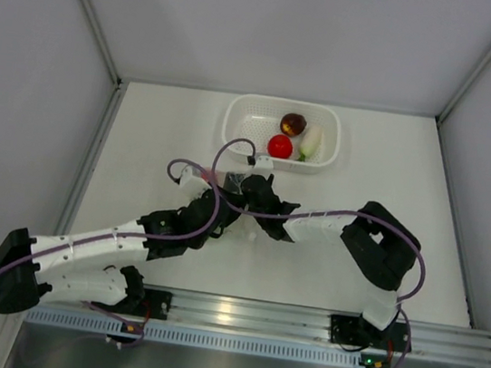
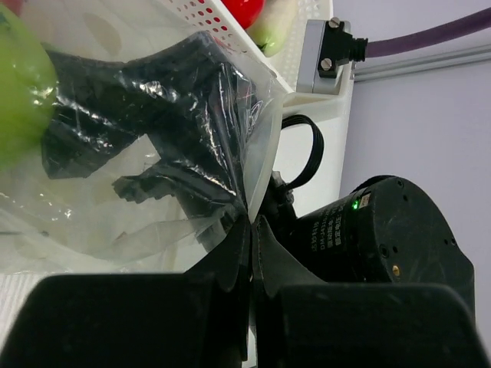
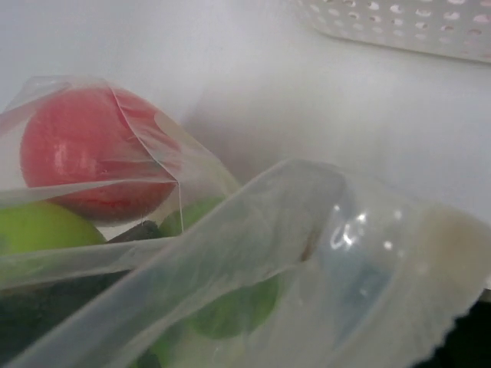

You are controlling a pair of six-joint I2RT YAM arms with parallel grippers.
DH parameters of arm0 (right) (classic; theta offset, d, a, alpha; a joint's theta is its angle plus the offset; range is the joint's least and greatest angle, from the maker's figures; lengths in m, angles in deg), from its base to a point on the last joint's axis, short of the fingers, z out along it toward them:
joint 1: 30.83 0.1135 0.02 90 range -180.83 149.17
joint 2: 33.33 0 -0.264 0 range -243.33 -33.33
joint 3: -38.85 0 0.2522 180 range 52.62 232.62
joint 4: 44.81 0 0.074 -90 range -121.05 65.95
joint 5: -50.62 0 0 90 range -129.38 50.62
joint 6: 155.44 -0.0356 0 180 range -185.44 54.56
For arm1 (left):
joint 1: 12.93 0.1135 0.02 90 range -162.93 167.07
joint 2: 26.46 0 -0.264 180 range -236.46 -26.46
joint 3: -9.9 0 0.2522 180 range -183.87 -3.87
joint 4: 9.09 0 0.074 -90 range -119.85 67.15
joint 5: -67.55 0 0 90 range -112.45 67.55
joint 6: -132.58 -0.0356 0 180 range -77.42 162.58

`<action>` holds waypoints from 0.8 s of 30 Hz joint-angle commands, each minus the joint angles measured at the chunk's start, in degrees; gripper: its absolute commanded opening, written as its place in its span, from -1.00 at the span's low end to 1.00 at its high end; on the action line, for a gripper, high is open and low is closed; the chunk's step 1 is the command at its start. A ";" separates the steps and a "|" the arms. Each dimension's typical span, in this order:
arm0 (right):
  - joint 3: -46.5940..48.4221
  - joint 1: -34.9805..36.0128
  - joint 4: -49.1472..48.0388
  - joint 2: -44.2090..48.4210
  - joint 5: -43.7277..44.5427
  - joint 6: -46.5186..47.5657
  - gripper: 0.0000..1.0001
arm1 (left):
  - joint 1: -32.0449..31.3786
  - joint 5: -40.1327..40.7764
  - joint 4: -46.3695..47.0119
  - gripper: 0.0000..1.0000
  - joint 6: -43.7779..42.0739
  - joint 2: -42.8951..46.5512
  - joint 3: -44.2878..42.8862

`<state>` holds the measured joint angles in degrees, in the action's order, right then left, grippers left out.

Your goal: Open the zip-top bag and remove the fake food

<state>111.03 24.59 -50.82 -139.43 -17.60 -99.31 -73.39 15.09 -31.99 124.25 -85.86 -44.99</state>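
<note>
The white table (image 1: 161, 135) is carrying everything, and only the overhead view is showing it whole. The left arm (image 1: 100, 241) and the right arm (image 1: 374, 248) are reaching in from the near edge and meeting over the middle of the table.

At the far side a white basket (image 1: 240, 124) is sitting, holding a maroon ball (image 1: 293, 122), a red ball (image 1: 279, 146) and a white piece (image 1: 312, 141). The wrist views are catching only a corner of this basket.

From above, the arms are almost hiding the clear bag (image 2: 92, 222). The left wrist view is showing it crinkled and hanging just in front of the basket. The left gripper (image 2: 251, 230) is pinching the bag's edge, its fingers pressed together on the plastic. The same view is showing the black fingers of the right gripper (image 1: 249, 189) through the plastic, spread wide apart. Whether they are pressing on the bag, I cannot tell.

The right wrist view is filling with folds of the bag close up, with no clear sight of its own fingers. Inside the bag a second red ball (image 3: 84, 153) is lying above green shapes (image 3: 38, 230). The left wrist view is showing one green ball (image 2: 19, 92) in the bag, at the left edge of the picture.
</note>
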 commanded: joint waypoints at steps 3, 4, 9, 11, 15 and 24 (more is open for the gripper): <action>2.40 -0.84 1.21 -2.78 -2.79 -1.73 0.73 | -0.09 -1.86 2.12 -1.00 -0.46 1.74 2.36; 3.28 -0.93 2.09 -3.31 -2.88 -1.64 0.73 | 0.08 -1.77 2.12 -1.00 -0.37 2.09 3.23; 6.02 -1.10 10.63 -5.61 -3.59 -2.34 0.72 | 1.93 0.77 -1.03 -1.00 -0.46 6.22 5.96; 4.87 -1.10 10.54 -4.64 -3.50 -2.78 0.70 | 2.72 1.83 -1.84 -1.00 -0.28 8.40 7.36; 1.45 -1.10 8.79 -2.36 -3.59 -2.26 0.34 | 4.04 2.89 -2.45 -1.00 -0.19 10.88 9.22; -3.30 -0.05 10.44 12.14 -7.26 3.63 -0.03 | 6.50 3.07 -2.89 -1.00 -2.48 9.65 8.87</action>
<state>108.03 24.53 -40.35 -134.99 -22.93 -98.76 -67.82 16.46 -34.42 123.48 -75.67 -36.01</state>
